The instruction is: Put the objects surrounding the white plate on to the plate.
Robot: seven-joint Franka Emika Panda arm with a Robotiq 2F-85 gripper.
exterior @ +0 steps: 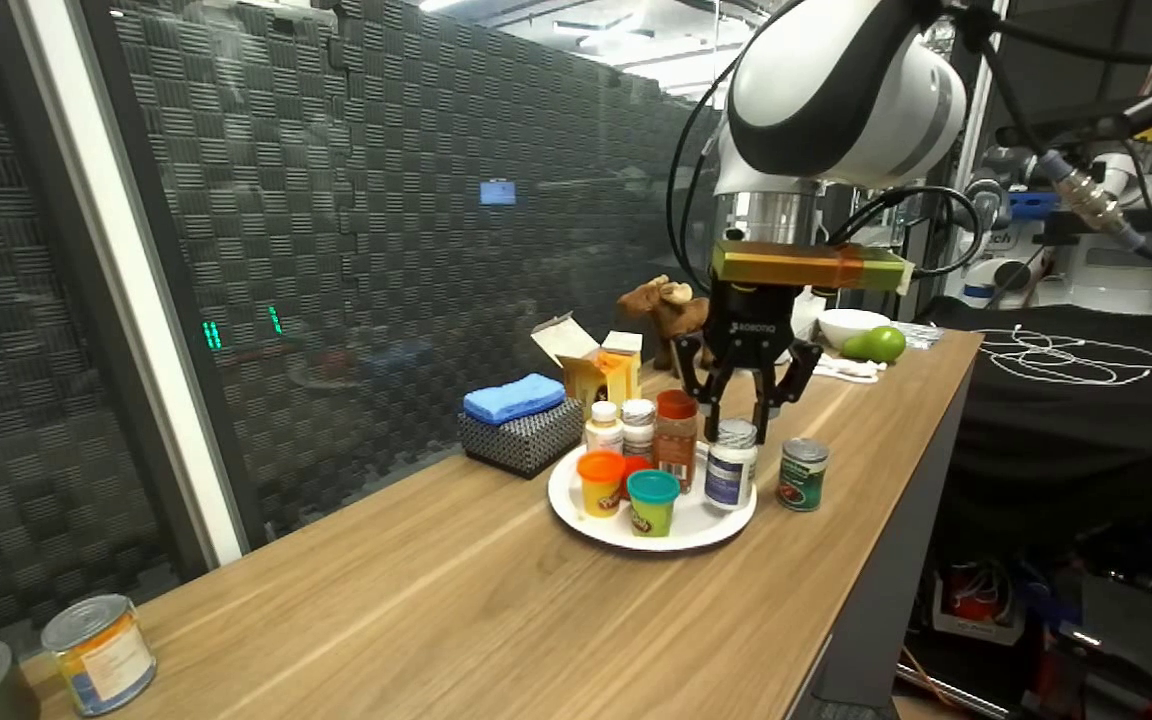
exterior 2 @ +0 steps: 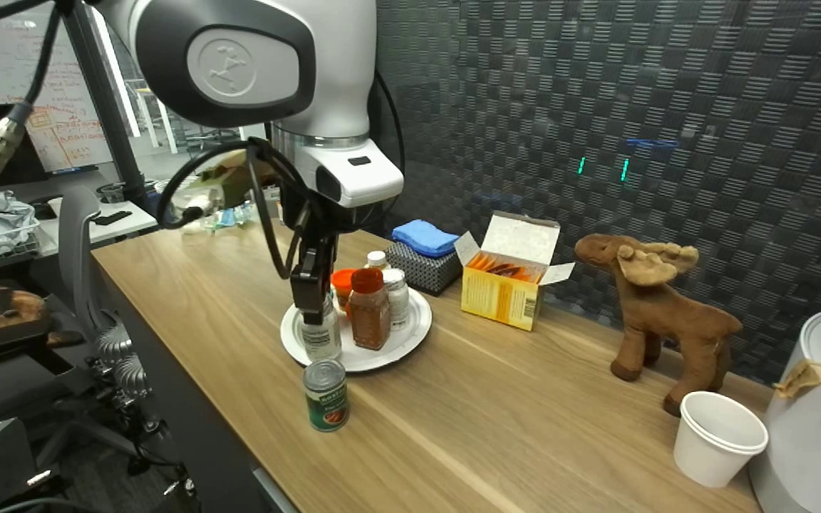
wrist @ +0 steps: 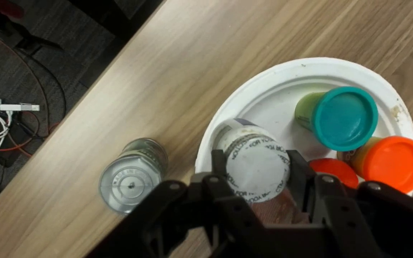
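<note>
Mid-frame in an exterior view: carton (exterior: 604, 386) and box (exterior: 524, 437) upper left of plate (exterior: 701, 523), can (exterior: 802, 476) right. Gripper (exterior: 736, 431) holds white bottle (exterior: 731, 477), long axis upright, cap up.

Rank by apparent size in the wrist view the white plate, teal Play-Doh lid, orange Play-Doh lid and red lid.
1. White plate
2. Teal Play-Doh lid and orange Play-Doh lid: too alike to rank
3. Red lid, partly hidden
</note>
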